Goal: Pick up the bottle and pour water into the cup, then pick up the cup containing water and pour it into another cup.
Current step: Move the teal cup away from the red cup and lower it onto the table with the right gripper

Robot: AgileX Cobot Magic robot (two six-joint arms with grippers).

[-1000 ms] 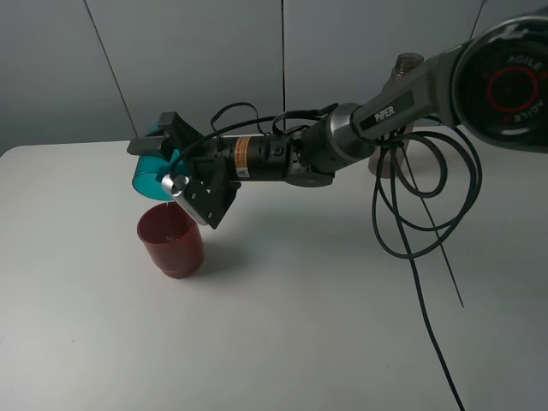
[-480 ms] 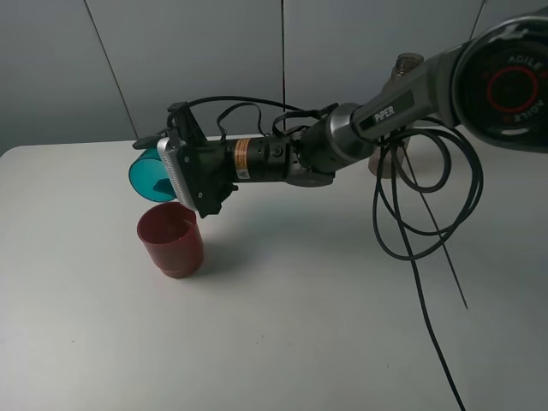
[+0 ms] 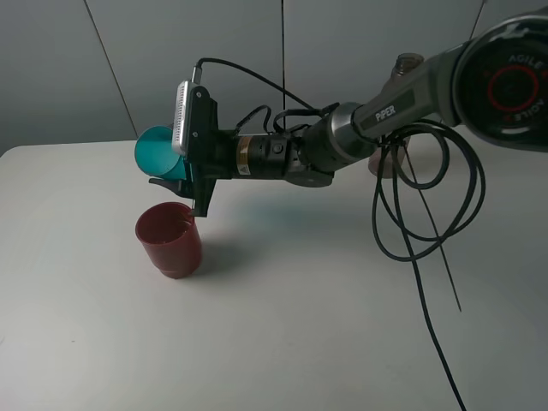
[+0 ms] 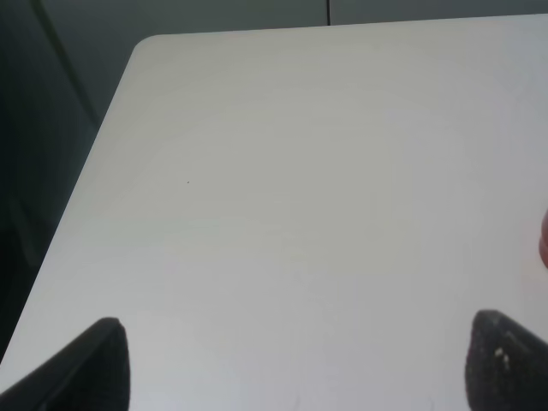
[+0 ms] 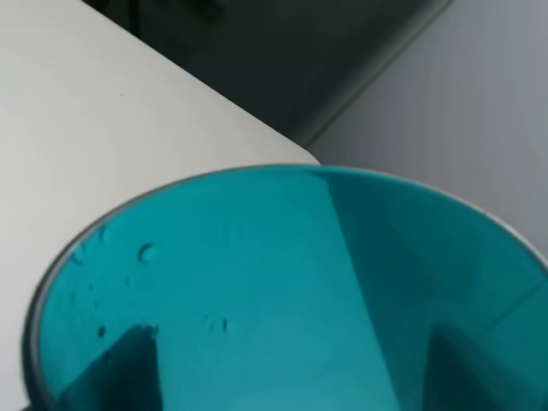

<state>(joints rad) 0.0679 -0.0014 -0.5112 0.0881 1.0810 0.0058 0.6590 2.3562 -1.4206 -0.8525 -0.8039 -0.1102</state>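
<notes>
Your right gripper [image 3: 175, 167] sits in the upper left of the high view, reaching across the middle from the arm on the right, and its fingers are closed around the teal cup [image 3: 156, 152], which lies tipped on its side with the mouth facing the left edge of the frame. The cup is held in the air, just above and slightly behind the dark red cup [image 3: 171, 239], which stands upright on the white table [image 3: 300, 325] at left of centre; the two cups are close, and you cannot tell from this angle whether they touch. In the right wrist view you look straight into the teal cup [image 5: 291, 300], with droplets on its inner wall and the dark shapes of the fingers [image 5: 120, 368] showing through the plastic on both sides. The bottle [image 3: 402, 64] stands at the upper right of the high view, mostly hidden behind the arm, with only its neck clear. Your left gripper [image 4: 295, 364] shows only two dark fingertips [image 4: 94, 360] in the lower corners of its wrist view, spread wide with nothing between them, above bare table [image 4: 282, 197].
</notes>
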